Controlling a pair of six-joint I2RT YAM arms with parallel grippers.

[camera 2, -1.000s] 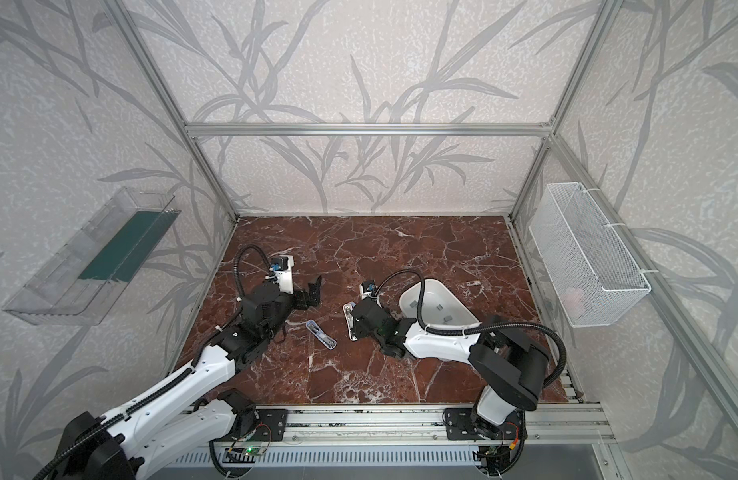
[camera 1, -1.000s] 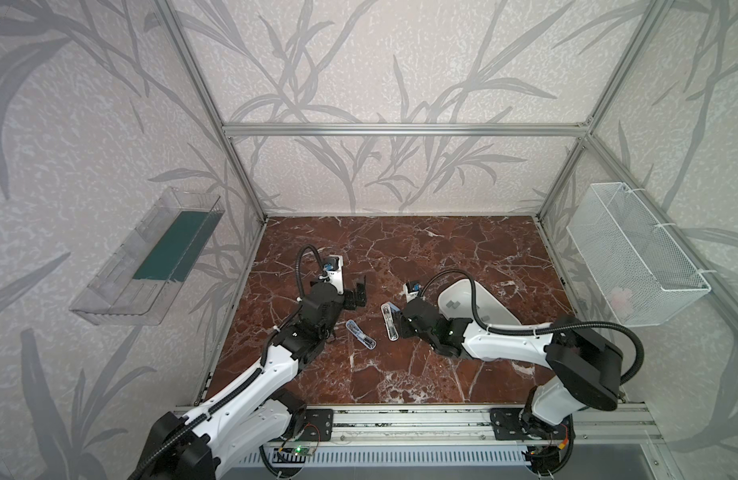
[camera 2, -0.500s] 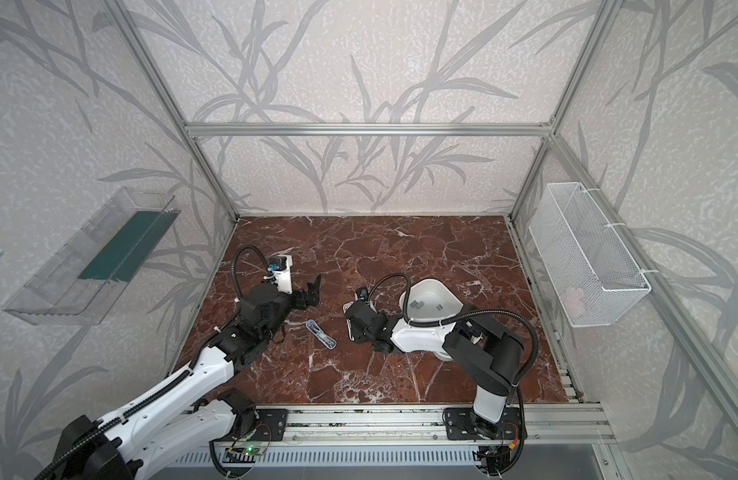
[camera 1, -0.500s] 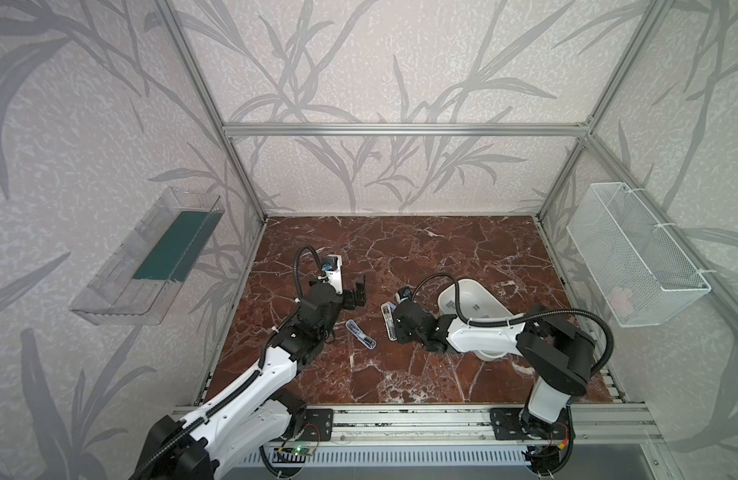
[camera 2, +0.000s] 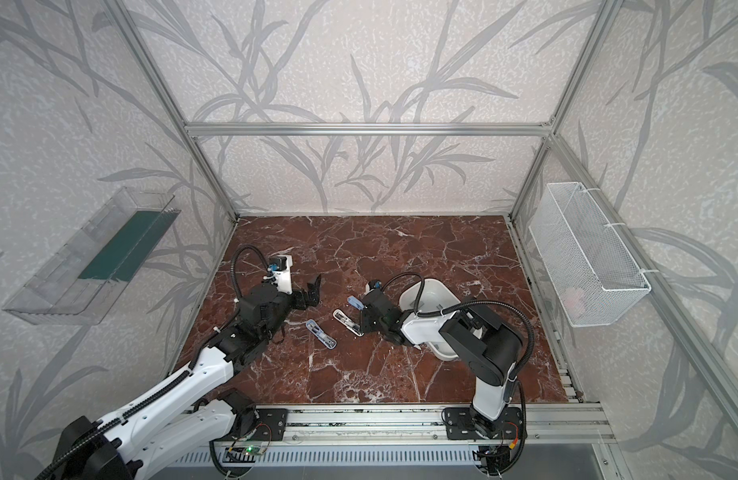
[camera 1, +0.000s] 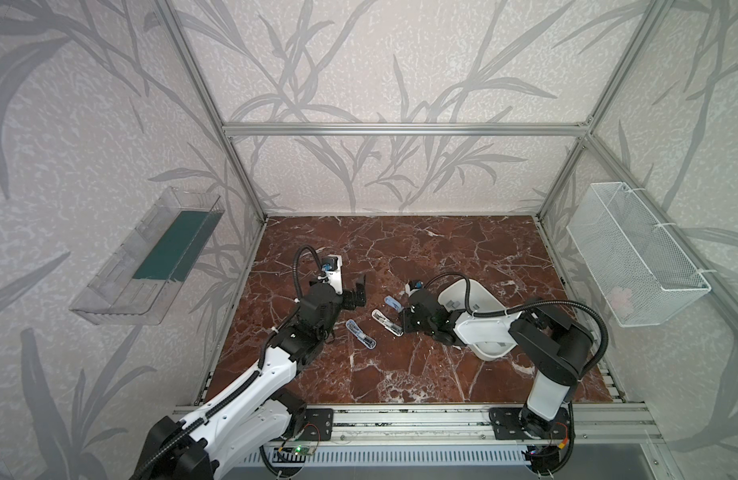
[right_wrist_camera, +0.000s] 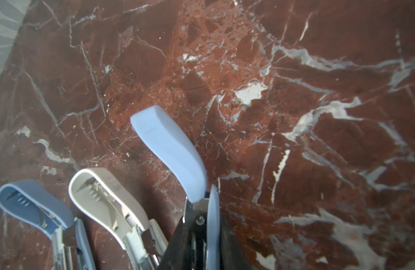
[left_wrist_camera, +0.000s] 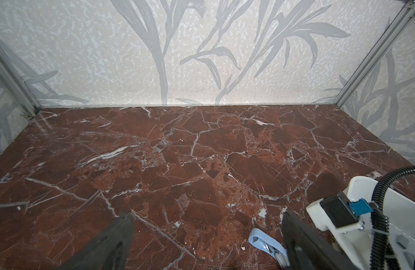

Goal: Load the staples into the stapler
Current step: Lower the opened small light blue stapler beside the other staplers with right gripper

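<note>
Three staplers lie open at mid-table: a dark blue one, a grey one and a light blue stapler. My right gripper is shut on the hinge end of the light blue stapler, whose lid stands raised. Grey staples lie in a white tray under the right arm. My left gripper hangs open and empty just left of the staplers; the light blue stapler shows beside one of its fingers.
A white wire basket hangs on the right wall and a clear shelf on the left wall. The red marble floor stretches bare behind the arms. A metal rail runs along the front edge.
My right gripper's jaws have narrowed onto the light blue stapler, and the right arm's elbow has swung. The left arm has stayed where it was, jaws wide.
</note>
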